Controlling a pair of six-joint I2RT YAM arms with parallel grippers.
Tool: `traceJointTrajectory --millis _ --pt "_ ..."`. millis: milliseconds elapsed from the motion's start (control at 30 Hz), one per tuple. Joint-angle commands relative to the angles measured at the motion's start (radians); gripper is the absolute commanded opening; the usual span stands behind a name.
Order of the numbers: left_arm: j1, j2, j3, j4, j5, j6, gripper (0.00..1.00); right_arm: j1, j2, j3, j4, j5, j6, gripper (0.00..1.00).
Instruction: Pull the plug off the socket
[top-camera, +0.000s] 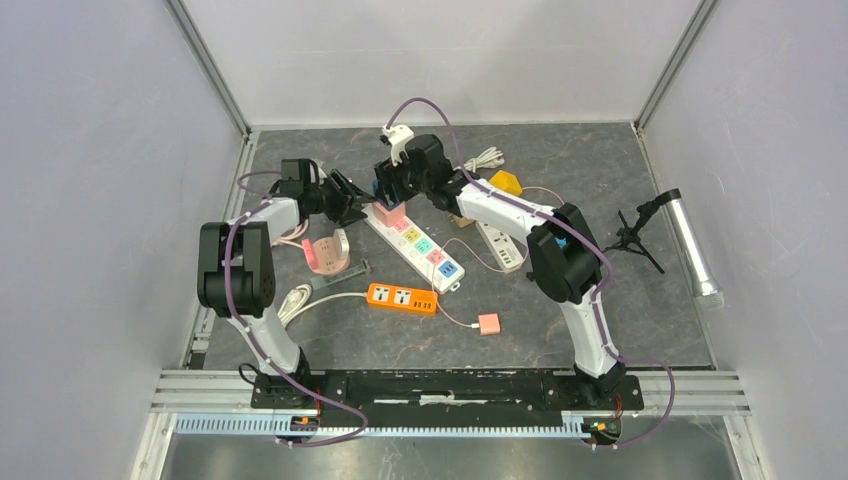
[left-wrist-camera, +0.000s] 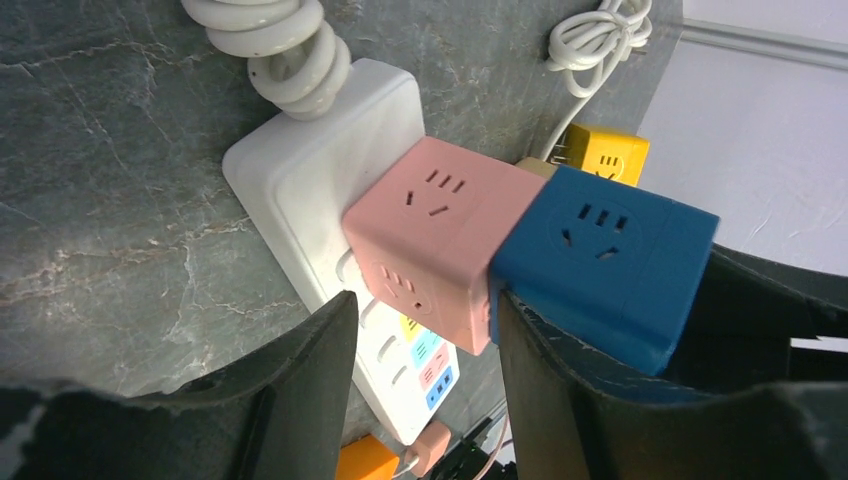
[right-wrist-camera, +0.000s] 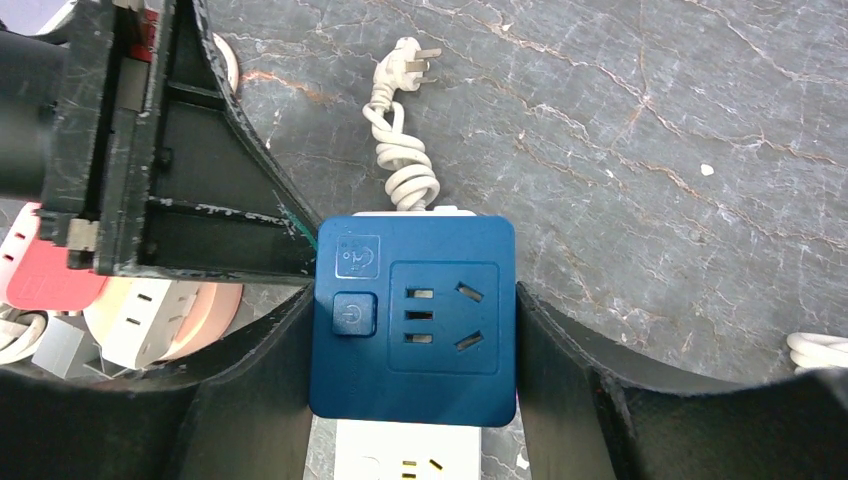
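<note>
A blue cube plug (right-wrist-camera: 412, 320) sits against a pink cube socket (left-wrist-camera: 425, 235), which stands on the far end of a white power strip (top-camera: 420, 245). My right gripper (right-wrist-camera: 415, 295) is opening around the blue cube, one finger at each of its sides. From the left, my left gripper (left-wrist-camera: 425, 300) is part open at the pink cube. In the top view, the two grippers meet over the strip's end: left gripper (top-camera: 352, 205), right gripper (top-camera: 392, 185). The strip's coiled cable (left-wrist-camera: 285, 60) lies just beyond.
An orange power strip (top-camera: 402, 298) and a small pink adapter (top-camera: 488, 323) lie nearer the arms. A second white strip (top-camera: 500, 245) lies under the right arm. Also about are a pink roll (top-camera: 328, 252), a yellow cube (top-camera: 505, 182), a white cable bundle (top-camera: 485, 158), a black tripod (top-camera: 635, 235) and a silver cylinder (top-camera: 692, 250).
</note>
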Motion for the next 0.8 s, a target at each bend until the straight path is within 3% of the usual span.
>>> traceJointTrajectory --millis 0,200,367,633,767 --pt "-0.009 0.036 0.033 0.055 0.031 -0.043 0.59 0.003 0.003 0.069 -0.007 -0.009 0.023 0.69" --pt "-0.023 0.044 0.008 0.053 0.021 -0.03 0.56 -0.003 0.008 0.06 -0.01 -0.039 0.033 0.74" --pt "-0.032 0.039 -0.015 -0.002 -0.023 0.022 0.53 -0.007 0.013 0.063 -0.03 -0.037 0.035 0.69" --pt "-0.043 0.04 -0.063 -0.081 -0.108 0.098 0.52 -0.007 0.027 0.071 -0.069 -0.015 0.022 0.44" --pt "-0.048 0.039 -0.064 -0.124 -0.153 0.12 0.5 -0.009 0.024 0.094 -0.072 -0.028 0.028 0.22"
